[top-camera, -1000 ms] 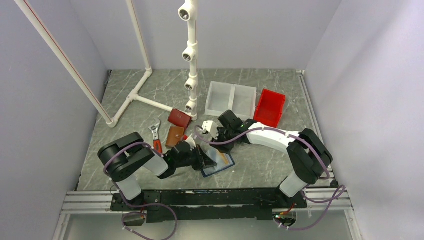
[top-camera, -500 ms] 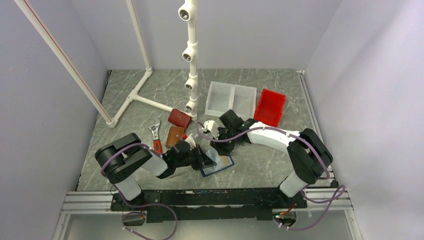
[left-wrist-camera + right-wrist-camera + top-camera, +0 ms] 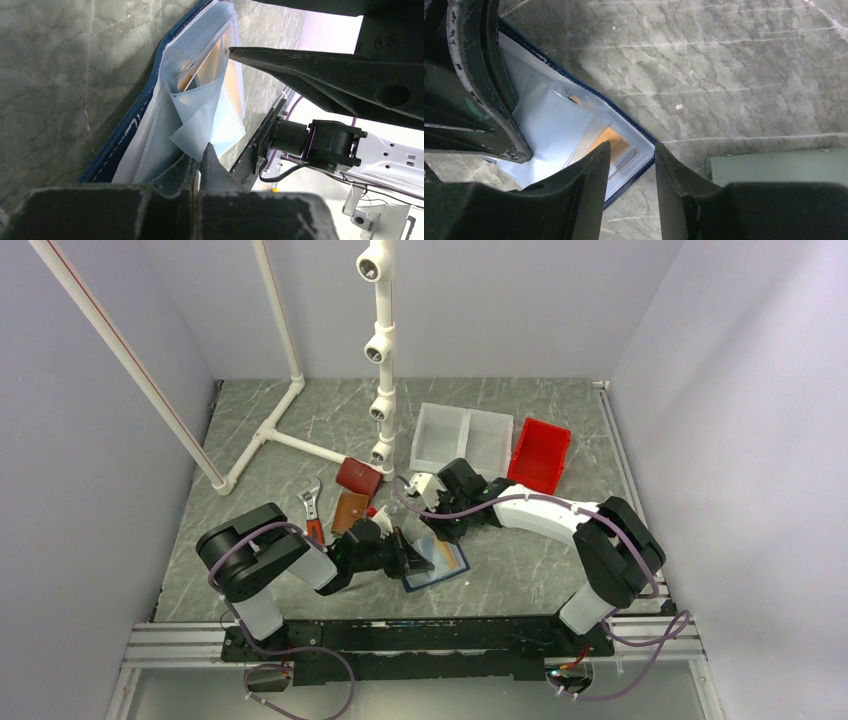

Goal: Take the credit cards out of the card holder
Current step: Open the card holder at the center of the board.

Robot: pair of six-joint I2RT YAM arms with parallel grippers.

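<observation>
Pale lavender walls (image 3: pixel 700 340) enclose a grey marbled tabletop (image 3: pixel 520 575) (veined, possibly stone-look laminate) under even light.

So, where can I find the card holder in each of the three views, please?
Top external: the card holder lies open just below the centre of the picture.
Left wrist: it fills the middle, fanned open, running from the top centre to the bottom left.
Right wrist: it is in the left half, its navy edge running diagonally.
Shared landmark: the orange card inside it shows in both wrist views; it is a small orange stripe from above.
</observation>
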